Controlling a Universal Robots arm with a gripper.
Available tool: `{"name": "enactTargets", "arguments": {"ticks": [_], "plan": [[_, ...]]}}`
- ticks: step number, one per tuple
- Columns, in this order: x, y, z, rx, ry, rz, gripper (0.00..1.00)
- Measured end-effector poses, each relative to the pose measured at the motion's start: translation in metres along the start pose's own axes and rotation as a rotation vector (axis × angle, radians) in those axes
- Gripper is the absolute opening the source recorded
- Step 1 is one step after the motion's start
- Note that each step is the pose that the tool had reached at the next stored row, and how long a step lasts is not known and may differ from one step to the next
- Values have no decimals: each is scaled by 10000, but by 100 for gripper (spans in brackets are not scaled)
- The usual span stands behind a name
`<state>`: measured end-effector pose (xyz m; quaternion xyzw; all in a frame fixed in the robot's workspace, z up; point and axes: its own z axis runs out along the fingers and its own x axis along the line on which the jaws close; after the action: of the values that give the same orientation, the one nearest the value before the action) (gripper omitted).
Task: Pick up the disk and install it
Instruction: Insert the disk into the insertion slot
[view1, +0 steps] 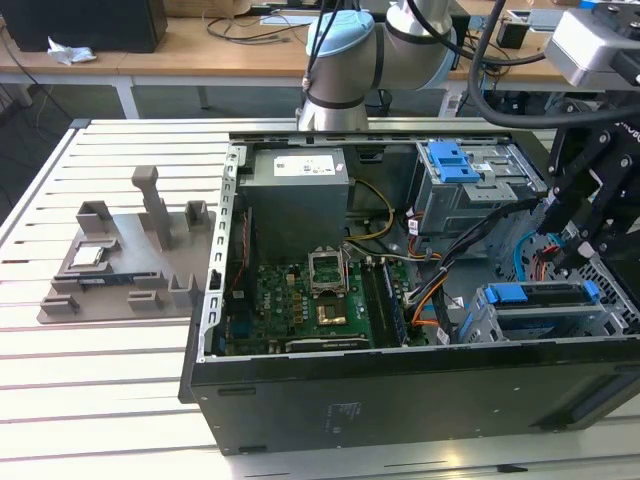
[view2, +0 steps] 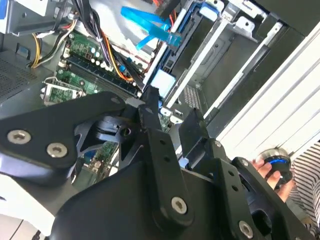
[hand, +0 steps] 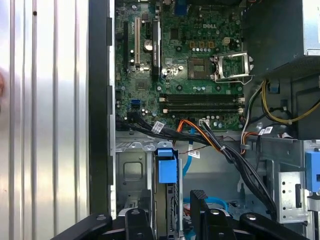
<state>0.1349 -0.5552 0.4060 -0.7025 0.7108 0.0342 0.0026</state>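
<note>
The disk (view1: 540, 296), framed by its blue bracket, sits in the drive bay at the lower right corner of the open computer case (view1: 300, 390). In both wrist views its blue end tab (hand: 166, 169) (view2: 162, 80) shows edge-on in the metal bay. My gripper (view1: 568, 255) hangs just above the disk. Its two black fingers (hand: 136, 220) stand apart on either side of the bracket's edge, and the gripper (hand: 167, 207) (view2: 170, 110) looks open, with small gaps to the disk.
The motherboard (view1: 300, 300), the power supply (view1: 298, 195) and a grey drive cage with a blue latch (view1: 455, 165) fill the case. Cable bundles (hand: 220, 145) run close to the bay. A grey fixture (view1: 130, 255) lies at the exterior view's left. A person's hand (view2: 267, 167) is outside the case.
</note>
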Motion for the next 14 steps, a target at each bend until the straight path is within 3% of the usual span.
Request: {"name": "enactTargets", "arguments": {"ticks": [2, 4, 5, 6, 11, 14], "plan": [[0, 0, 4, 0, -1, 0, 43], [0, 0, 5, 0, 0, 0, 24], [0, 0, 6, 0, -1, 0, 24], [0, 0, 7, 0, 0, 0, 12], [-1, -2, 15, 0, -4, 0, 11], [-36, -124, 11, -5, -1, 1, 11]]}}
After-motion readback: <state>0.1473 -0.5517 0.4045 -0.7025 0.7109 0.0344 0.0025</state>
